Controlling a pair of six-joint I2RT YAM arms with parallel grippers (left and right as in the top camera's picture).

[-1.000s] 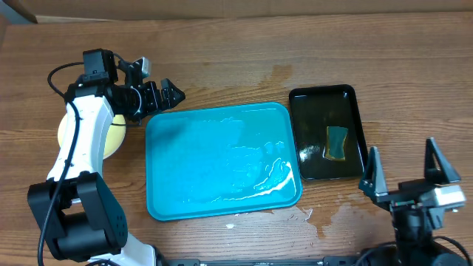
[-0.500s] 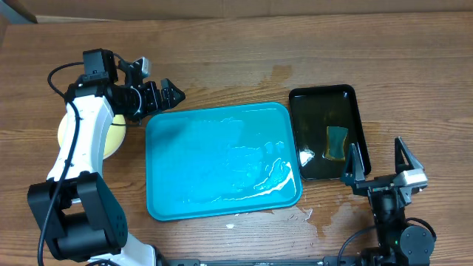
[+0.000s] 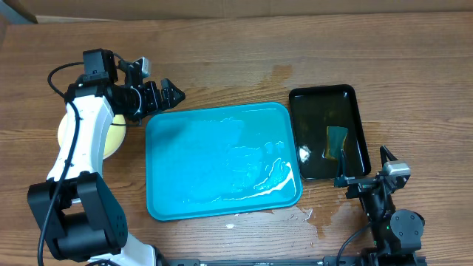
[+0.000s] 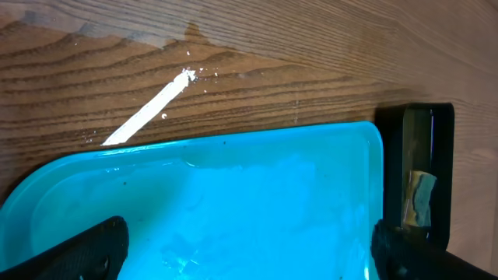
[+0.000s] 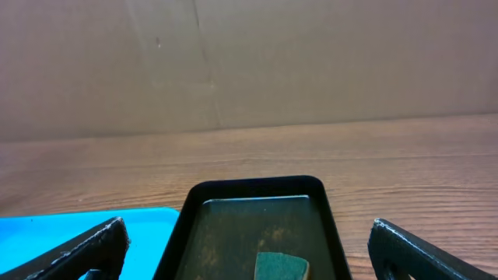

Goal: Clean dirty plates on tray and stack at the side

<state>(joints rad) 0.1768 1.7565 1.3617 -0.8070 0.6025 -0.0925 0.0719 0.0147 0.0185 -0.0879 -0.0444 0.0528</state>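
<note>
Sitting out: one turquoise tray (image 3: pixel 192 170), one black tray (image 3: pixel 325 111) holding one sponge (image 3: pixel 336 142), one yellow plate (image 3: pixel 117 137); both jaws gape wide.

The left arm (image 3: pixel 77 144) has a long, smooth white shell set between bulky matt black cylindrical joints. A thin black cable (image 3: pixel 50 77) loops out near its upper end and another length runs down along the white shell. A small silver-grey camera module (image 3: pixel 94 63) sits at its wrist. The left gripper (image 3: pixel 161 80) is black, with angular wedge-shaped fingers. The right arm (image 3: pixel 392 222) is all black with round joint housings. The right gripper (image 3: pixel 363 168) carries a small silver-grey block (image 3: pixel 397 168) beside one finger. In the wrist views the fingertips (image 4: pixel 78 253) appear as dark, matt, tapering wedges.
</note>
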